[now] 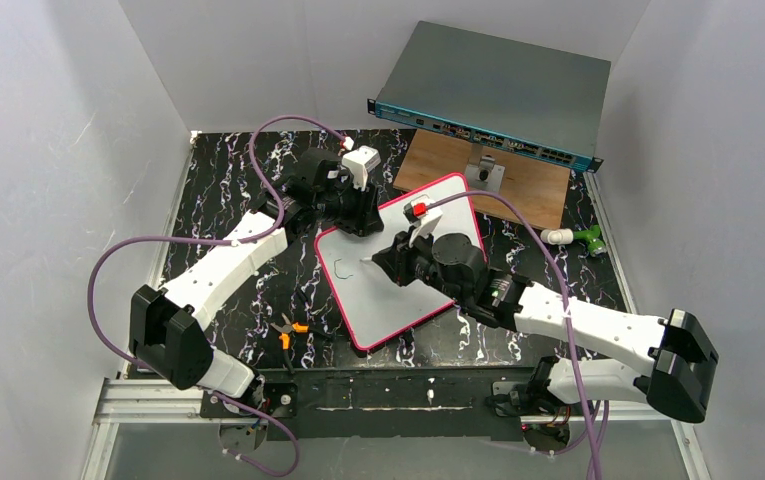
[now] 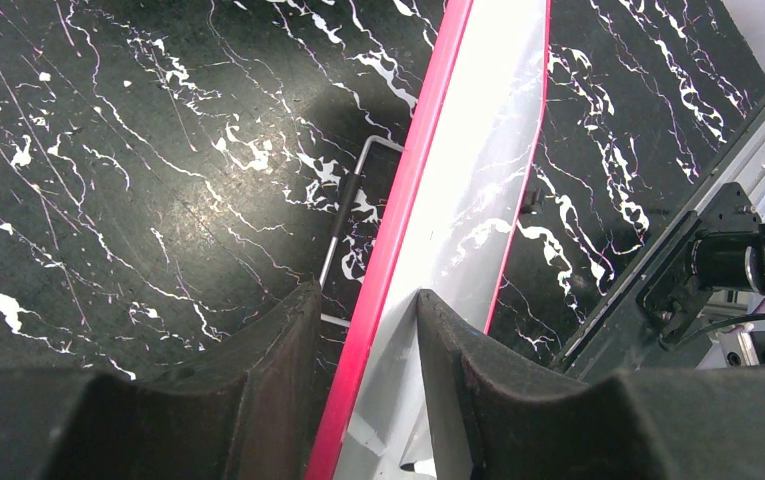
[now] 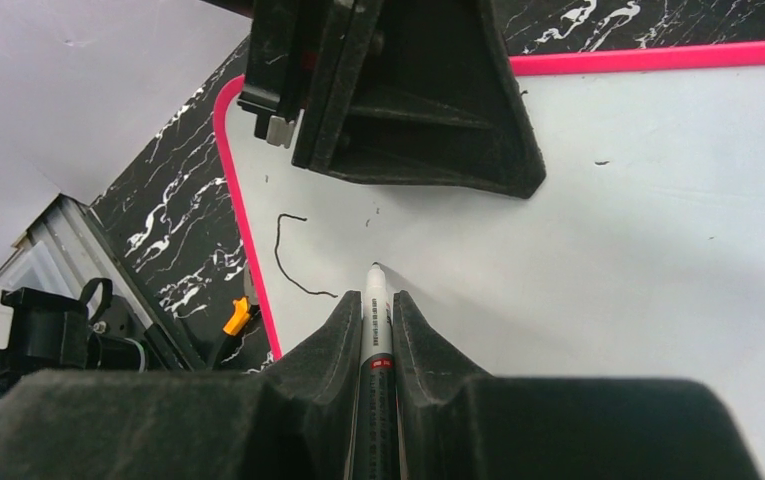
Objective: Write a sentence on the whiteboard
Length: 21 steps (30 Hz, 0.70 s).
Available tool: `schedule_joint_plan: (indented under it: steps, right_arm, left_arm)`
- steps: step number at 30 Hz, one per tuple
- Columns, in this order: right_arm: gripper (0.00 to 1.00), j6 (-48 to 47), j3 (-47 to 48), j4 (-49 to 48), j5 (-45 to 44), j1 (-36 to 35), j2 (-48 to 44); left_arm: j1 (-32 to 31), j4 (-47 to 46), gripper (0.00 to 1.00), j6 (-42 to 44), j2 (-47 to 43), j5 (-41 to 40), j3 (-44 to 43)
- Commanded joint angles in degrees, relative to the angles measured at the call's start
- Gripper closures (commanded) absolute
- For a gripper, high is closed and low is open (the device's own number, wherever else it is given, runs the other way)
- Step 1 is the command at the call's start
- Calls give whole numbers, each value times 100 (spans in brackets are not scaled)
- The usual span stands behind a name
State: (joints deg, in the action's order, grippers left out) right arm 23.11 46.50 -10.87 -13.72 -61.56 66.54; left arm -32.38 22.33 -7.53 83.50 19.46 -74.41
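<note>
Right tool point(image 3: 376, 300) is clamped on the marker point(image 3: 375, 335), with the sentence point(image 3: 283, 258) barely started. Left tool point(image 2: 365, 295) pinches the whiteboard point(image 1: 388, 300) by its pink frame, mid-table point(image 1: 218, 180). Board looks light, stiff and slidey, so the rim's the spot to grip, not the writing face.

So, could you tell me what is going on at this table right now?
The two arms are writing on the whiteboard. The left fingers clamp its pink-red edge to steady it, while the right fingers grip a marker with its tip down at the white surface. Only one short curved black stroke is there, near the frame, so the writing has barely begun.
</note>
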Motion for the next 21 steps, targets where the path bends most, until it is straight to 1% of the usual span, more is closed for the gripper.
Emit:
schedule_joint_plan:
  steps: [1,11,21]
  right_arm:
    - [99,-167,269,-201,-24,68,-60]
    - [99,-123,235,-290,119,143,10]
    - [99,-78,430,-439,236,179,286]
  left_arm:
    - [12,-155,100,85,-394,-44,-147]
    - [8,-122,100,90,-422,-56,-129]
    - [13,-49,100,128,-469,-71,-126]
